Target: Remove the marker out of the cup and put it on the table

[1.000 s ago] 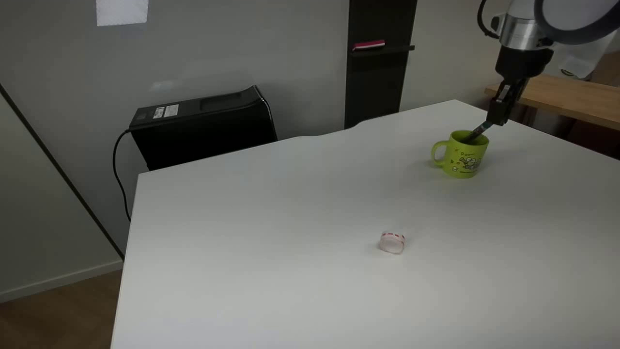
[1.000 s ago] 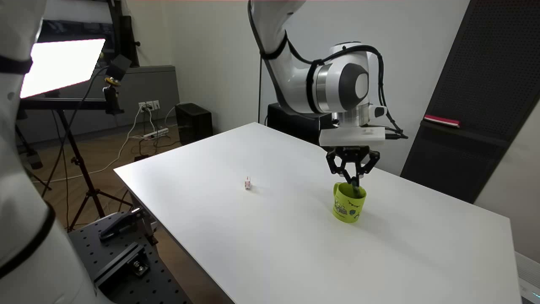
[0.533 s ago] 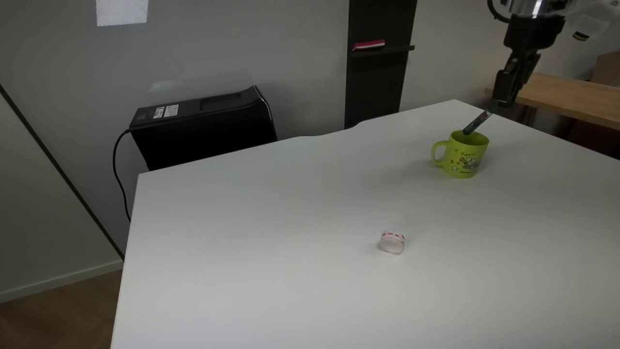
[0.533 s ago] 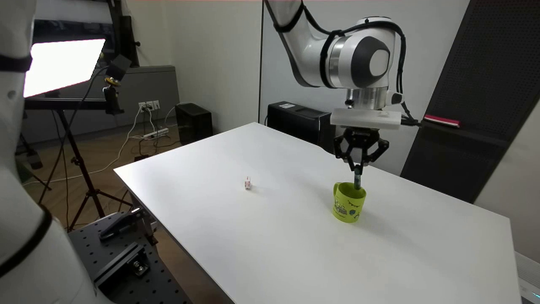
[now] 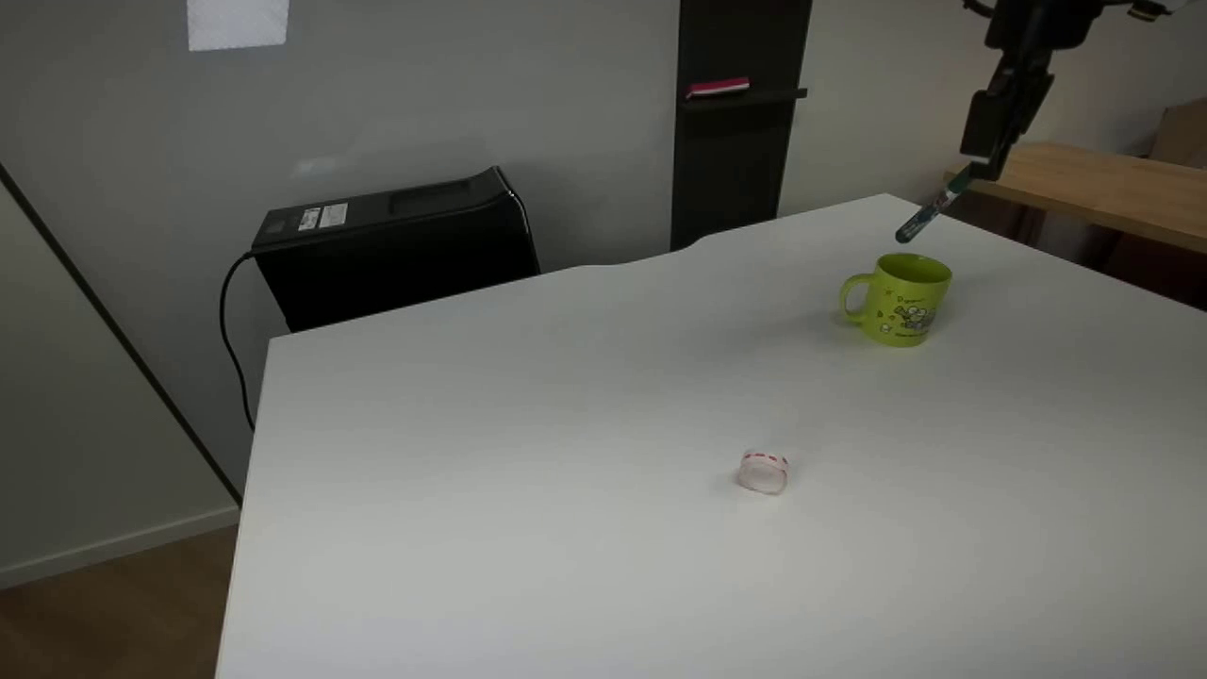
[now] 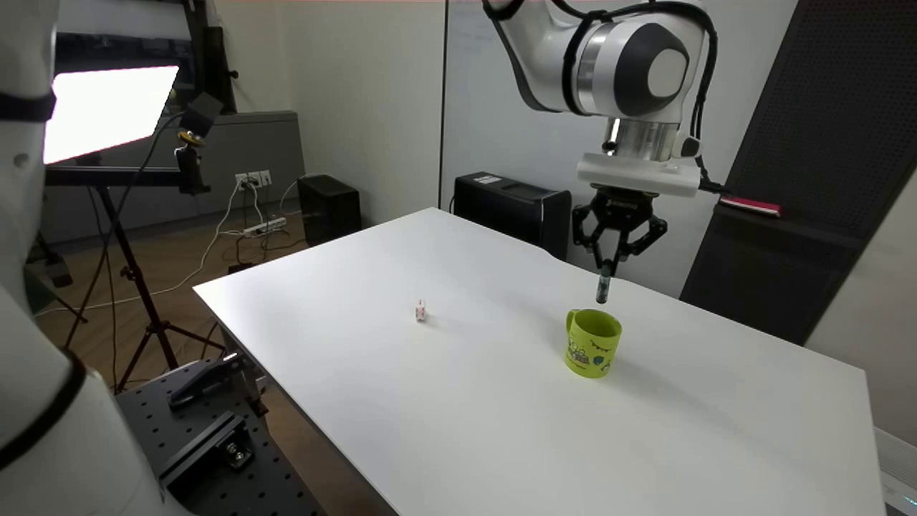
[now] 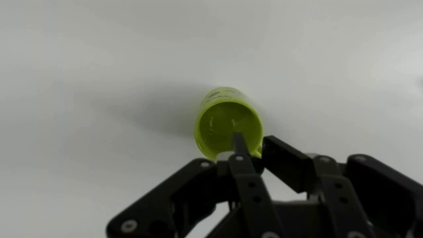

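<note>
The marker, a thin dark stick with a printed barrel, hangs tilted from my gripper in both exterior views [image 5: 929, 213] [image 6: 602, 289]. My gripper [image 5: 985, 168] is shut on its upper end, also in an exterior view [image 6: 607, 268]. The marker's lower tip is above the cup's rim, apart from it. The lime-green cup [image 5: 903, 311] stands upright on the white table [image 5: 519, 453], handle to the side; it also shows in an exterior view [image 6: 590, 352]. In the wrist view the cup [image 7: 228, 95] lies below my gripper [image 7: 253, 148], its inside empty; the marker is mostly hidden by the fingers.
A tiny clear roundish object with red marks [image 5: 763, 473] lies on the table, also in an exterior view [image 6: 420, 311]. A black box [image 5: 396, 231] stands behind the table's far edge. A light wooden table [image 5: 1113, 196] is beyond.
My gripper has risen with the marker in it, and the marker has come up out of the cup to above the rim. The cup has not moved.
</note>
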Robot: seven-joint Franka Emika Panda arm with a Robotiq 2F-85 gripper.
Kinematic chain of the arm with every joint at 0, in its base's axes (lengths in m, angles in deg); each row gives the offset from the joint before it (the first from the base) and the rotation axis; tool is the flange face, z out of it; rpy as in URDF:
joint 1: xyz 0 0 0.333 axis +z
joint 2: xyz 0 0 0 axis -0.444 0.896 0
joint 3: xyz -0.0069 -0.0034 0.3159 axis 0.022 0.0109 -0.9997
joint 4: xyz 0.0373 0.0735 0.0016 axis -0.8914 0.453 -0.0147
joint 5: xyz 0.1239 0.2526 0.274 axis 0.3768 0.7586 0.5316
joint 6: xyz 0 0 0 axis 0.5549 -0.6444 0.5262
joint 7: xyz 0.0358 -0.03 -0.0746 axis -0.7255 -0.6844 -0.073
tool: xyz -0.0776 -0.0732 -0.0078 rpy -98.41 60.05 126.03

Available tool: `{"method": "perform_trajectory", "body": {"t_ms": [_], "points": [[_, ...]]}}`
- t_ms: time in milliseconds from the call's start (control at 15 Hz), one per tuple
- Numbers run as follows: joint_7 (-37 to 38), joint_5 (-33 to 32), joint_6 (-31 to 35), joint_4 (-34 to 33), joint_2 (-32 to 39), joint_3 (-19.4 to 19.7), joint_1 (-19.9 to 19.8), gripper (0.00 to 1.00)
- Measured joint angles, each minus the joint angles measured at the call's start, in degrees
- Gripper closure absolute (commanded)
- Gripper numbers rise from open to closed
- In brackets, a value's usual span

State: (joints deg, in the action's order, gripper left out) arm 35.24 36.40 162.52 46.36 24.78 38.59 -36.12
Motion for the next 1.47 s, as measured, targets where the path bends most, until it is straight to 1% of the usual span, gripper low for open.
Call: {"method": "perform_trajectory", "body": {"t_ms": [200, 333, 400, 533, 667, 867, 1067, 1200, 1333, 1467], "points": [[-3.2, 0.8, 0.8, 0.8, 0.2, -1.7, 0.0, 0.95], [-6.0, 1.0, 3.6, 2.7, 0.3, -3.1, 0.1, 0.95], [-7.4, 1.0, 6.1, 4.2, 0.3, -3.9, 0.2, 0.95], [-9.5, 0.8, 12.7, 8.3, 0.3, -4.9, 0.5, 0.95], [-10.0, -0.2, 21.7, 13.9, 0.3, -5.4, 1.4, 0.95], [-9.5, -3.6, 35.1, 22.5, 0.8, -5.5, 3.3, 0.95], [-6.3, -8.1, 47.0, 28.0, 3.1, -4.3, 5.5, 0.95], [-3.6, -10.6, 53.7, 30.1, 4.9, -1.9, 7.8, 0.95], [-1.7, -11.7, 57.2, 30.9, 6.4, 0.8, 10.3, 0.95], [-0.7, -11.8, 57.1, 31.0, 7.6, 2.1, 11.6, 0.95]]}}
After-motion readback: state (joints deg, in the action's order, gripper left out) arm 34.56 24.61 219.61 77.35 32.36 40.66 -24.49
